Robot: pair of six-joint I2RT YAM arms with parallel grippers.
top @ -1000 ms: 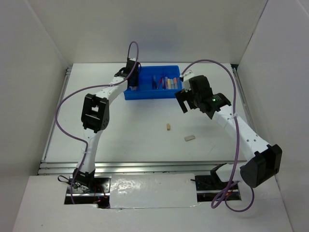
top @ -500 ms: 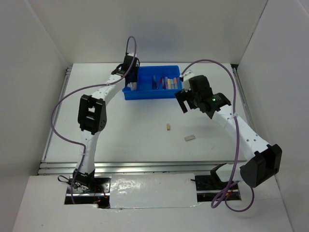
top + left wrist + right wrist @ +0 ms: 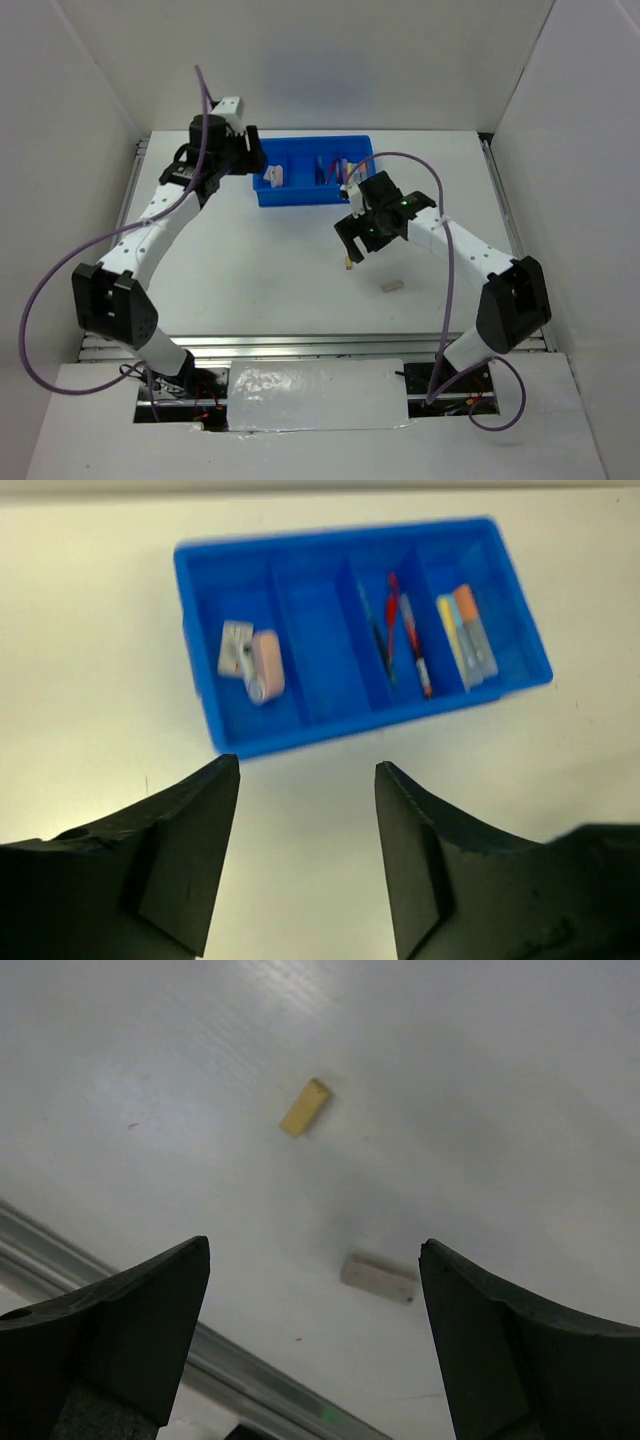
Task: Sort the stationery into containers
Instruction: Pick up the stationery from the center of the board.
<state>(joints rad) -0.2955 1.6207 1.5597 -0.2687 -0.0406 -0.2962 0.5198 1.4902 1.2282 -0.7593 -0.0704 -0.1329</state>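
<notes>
Nearest the arm bases, a small white eraser (image 3: 393,285) lies flat on the table (image 3: 250,270), right of centre. Just beyond it and a little to the left lies the tan piece (image 3: 348,264), apart from the eraser. The right gripper (image 3: 351,243) hangs over the table just beside the tan piece, its jaws spread wide with nothing between them. In the right wrist view both loose items show on the bare surface between the two fingers.

Farther back sits the blue tray (image 3: 300,742), long side across the table. Its leftmost compartment holds two eraser blocks (image 3: 252,660), one white and one pinkish, touching each other. A compartment right of the middle holds thin pens (image 3: 400,630), and the rightmost holds stubby markers (image 3: 466,630) side by side. The left gripper (image 3: 307,768) hangs by the tray's left end, jaws apart and gripping nothing.
</notes>
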